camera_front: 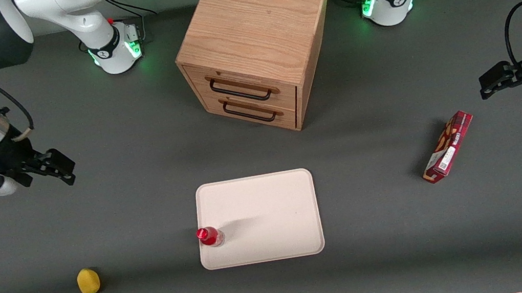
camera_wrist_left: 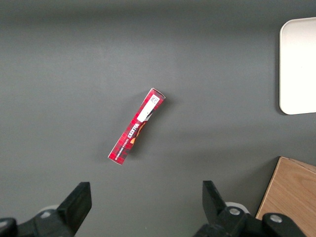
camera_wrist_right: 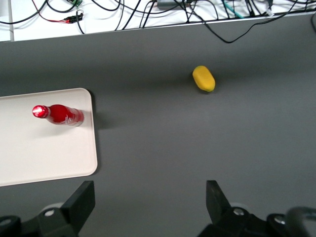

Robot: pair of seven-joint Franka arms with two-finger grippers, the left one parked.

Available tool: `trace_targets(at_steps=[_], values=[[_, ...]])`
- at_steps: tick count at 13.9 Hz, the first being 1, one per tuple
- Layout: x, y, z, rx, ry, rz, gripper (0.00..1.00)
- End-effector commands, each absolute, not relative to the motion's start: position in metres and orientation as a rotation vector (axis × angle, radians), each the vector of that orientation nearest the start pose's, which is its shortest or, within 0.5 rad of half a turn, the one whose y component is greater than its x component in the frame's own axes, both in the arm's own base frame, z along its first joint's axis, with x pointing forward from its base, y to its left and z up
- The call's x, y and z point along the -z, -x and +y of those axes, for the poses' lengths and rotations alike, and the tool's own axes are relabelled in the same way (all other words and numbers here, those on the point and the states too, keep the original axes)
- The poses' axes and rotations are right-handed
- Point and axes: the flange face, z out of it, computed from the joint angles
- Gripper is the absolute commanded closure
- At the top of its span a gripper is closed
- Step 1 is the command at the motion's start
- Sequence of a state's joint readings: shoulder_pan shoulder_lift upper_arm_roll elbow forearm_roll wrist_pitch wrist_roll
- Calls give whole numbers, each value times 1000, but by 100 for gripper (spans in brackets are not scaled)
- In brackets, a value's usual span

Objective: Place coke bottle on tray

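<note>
Honestly, bottle (camera_front: 210, 237) standing on tray (camera_front: 269, 202) looks light, tippy, best grabbed mid-body; gripper (camera_front: 69, 171) off aside, fingers apart, empty.

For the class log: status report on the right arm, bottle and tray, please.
Tool open, empty, raised toward the working arm's end. Coke bottle upright on the tray, near its edge. Nothing in the way.

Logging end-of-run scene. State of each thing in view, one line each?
coke bottle: upright on the tray, near its edge toward the working arm, free of the claw.
tray: flat on the table, holding only the bottle.
claw: open, holding nothing, above the table toward the working arm's end, well clear of the tray.
drawer cabinet: both drawers shut.
snack box: lying on the table toward the parked arm's end.
yellow object: resting on the table.
</note>
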State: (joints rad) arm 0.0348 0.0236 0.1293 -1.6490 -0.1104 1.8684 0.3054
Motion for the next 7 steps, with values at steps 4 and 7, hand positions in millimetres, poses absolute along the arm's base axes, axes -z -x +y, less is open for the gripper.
trace_targets(at_steps=[4,7], values=[[-637,-565,39,331,3201,-6,0],[-641,-563,5,292,3181,-108,0]])
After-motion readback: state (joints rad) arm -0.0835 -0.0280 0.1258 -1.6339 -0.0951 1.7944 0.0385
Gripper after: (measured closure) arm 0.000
